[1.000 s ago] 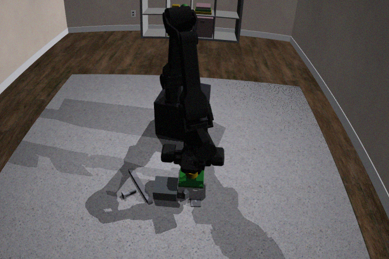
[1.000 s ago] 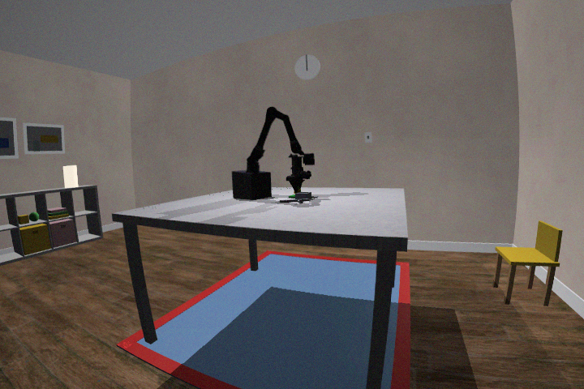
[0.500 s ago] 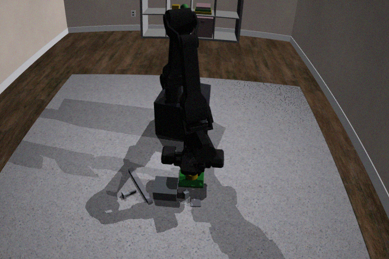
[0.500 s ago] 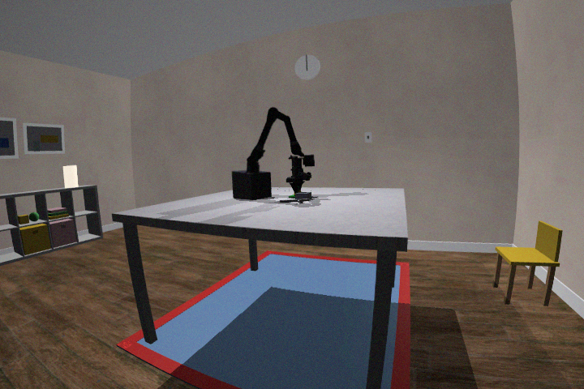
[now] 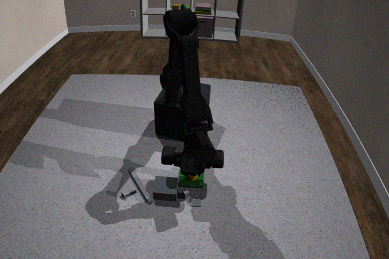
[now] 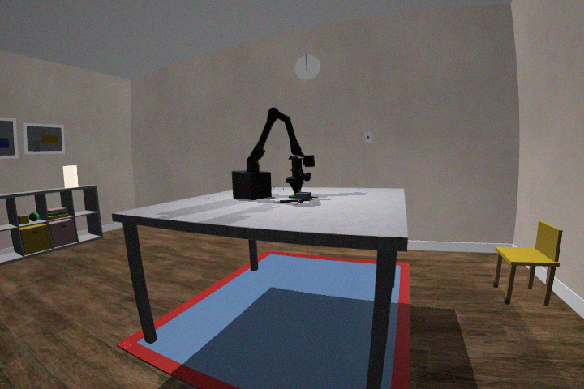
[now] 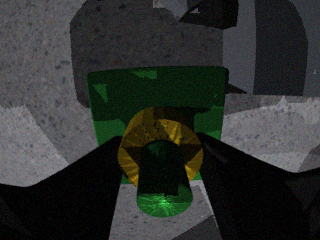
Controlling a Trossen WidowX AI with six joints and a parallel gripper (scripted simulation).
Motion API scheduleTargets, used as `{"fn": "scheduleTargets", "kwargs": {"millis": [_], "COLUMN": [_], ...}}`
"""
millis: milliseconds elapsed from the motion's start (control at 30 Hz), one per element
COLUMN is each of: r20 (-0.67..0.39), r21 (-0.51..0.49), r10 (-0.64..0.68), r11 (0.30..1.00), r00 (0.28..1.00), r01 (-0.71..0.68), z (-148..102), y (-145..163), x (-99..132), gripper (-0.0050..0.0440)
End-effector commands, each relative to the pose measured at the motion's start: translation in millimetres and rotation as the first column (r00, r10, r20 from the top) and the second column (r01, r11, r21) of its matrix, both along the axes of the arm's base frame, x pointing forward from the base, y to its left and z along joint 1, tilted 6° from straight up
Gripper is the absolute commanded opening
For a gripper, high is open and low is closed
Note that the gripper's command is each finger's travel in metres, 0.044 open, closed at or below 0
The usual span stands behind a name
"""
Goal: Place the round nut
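Observation:
The yellow round nut (image 7: 160, 154) is held between my gripper's (image 7: 160, 174) dark fingers, and the fingers are shut on it. The green round peg (image 7: 162, 194) passes through the nut's hole, with its tip showing below the ring in the wrist view. The green base (image 7: 158, 103) lies under the nut. In the top view the nut (image 5: 192, 176) shows as a thin yellow band just above the green base (image 5: 190, 181), right under the gripper (image 5: 192, 170). Whether the nut touches the base I cannot tell.
A grey block (image 5: 165, 189) stands to the left of the green base. A thin grey bar (image 5: 139, 186) and a small bolt (image 5: 127, 193) lie farther left. Small grey pieces (image 5: 195, 201) lie in front of the base. The arm's black pedestal (image 5: 170, 117) stands behind.

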State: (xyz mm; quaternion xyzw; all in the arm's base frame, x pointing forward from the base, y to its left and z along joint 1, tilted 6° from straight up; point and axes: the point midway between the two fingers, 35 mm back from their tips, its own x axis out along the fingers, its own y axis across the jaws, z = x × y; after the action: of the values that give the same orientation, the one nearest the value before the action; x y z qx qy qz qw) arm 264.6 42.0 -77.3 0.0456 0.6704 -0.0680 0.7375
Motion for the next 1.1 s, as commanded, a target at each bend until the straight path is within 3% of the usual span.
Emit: {"fn": "scheduleTargets", "kwargs": {"millis": [0,200,267,367,967,1067], "r20": [0.001,0.001,0.001,0.001,0.001,-0.007], "r21": [0.001,0.001,0.001,0.001,0.001,-0.006], "r10": [0.0,0.0,0.0,0.0,0.0,0.01], "r11": [1.0,1.0,1.0,1.0,1.0,1.0], "r00": [1.0,1.0,1.0,1.0,1.0,1.0], "r01": [0.0,0.0,0.0,0.0,0.0,-0.01], "z": [0.3,0.3,0.3,0.3,0.3,18.3], "y": [0.2,0.2,0.2,0.2,0.2,1.3], "x": [0.3,0.3,0.3,0.3,0.3,0.4], "gripper": [0.0048,0.0192,0.0192,0.026,0.026,0.026]}}
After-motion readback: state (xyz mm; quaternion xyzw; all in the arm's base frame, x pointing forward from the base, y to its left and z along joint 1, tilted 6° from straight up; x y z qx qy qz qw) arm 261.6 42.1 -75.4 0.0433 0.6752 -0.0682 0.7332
